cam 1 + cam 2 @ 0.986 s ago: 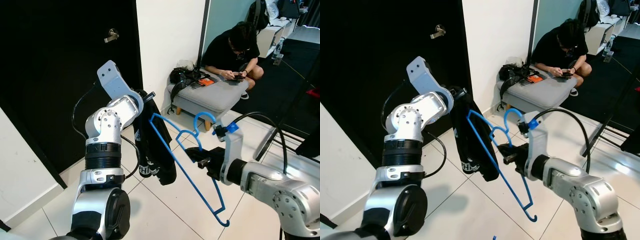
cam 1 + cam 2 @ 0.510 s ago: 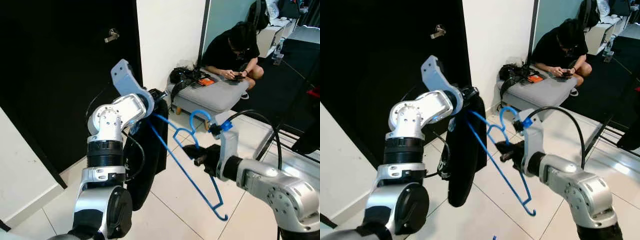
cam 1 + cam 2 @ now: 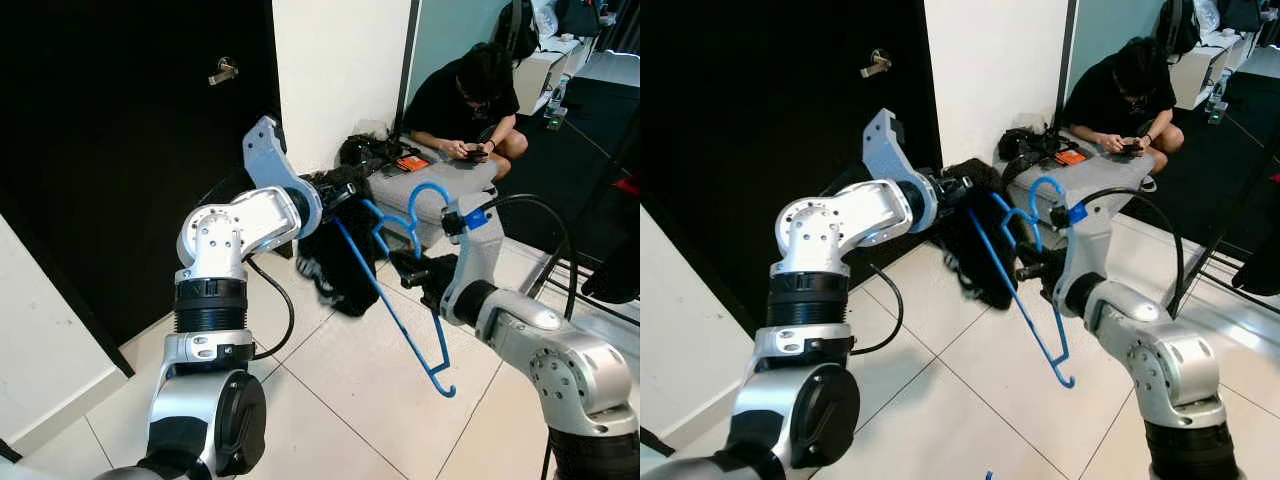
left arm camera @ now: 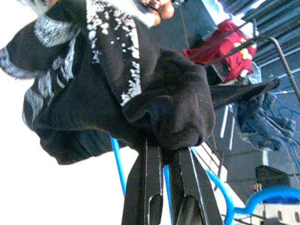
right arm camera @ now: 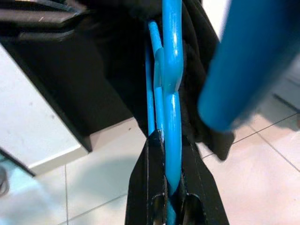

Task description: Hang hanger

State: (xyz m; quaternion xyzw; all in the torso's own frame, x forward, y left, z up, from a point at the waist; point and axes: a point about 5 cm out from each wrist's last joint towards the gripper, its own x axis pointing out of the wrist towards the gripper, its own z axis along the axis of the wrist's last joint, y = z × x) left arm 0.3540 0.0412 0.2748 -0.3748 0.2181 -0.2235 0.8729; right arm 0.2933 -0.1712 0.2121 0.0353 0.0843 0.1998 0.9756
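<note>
A blue plastic hanger point(image 3: 400, 300) hangs in the air before me, its hook point(image 3: 425, 195) up near my right wrist and its far end down near the floor. My right gripper point(image 3: 410, 270) is shut on the hanger's neck; the right wrist view has the blue bar point(image 5: 171, 140) clamped between the black fingers point(image 5: 152, 178). A black garment with white print point(image 3: 340, 265) drapes over one arm of the hanger. My left gripper point(image 3: 345, 195) is shut on the top of this black garment point(image 4: 173, 112), held out to the right at chest height.
A black door point(image 3: 120, 150) with a metal handle point(image 3: 223, 70) stands to the left, a white wall point(image 3: 340, 70) behind. A person point(image 3: 465, 100) crouches at a grey ottoman point(image 3: 430, 185) with a bag on it. A black rack leg point(image 3: 590, 200) runs along the right. White tiled floor point(image 3: 330, 400) lies below.
My left arm swung up and to the right, carrying the black garment, still hanging down, over to the hanger's upper end. The right gripper raised the hanger with it.
</note>
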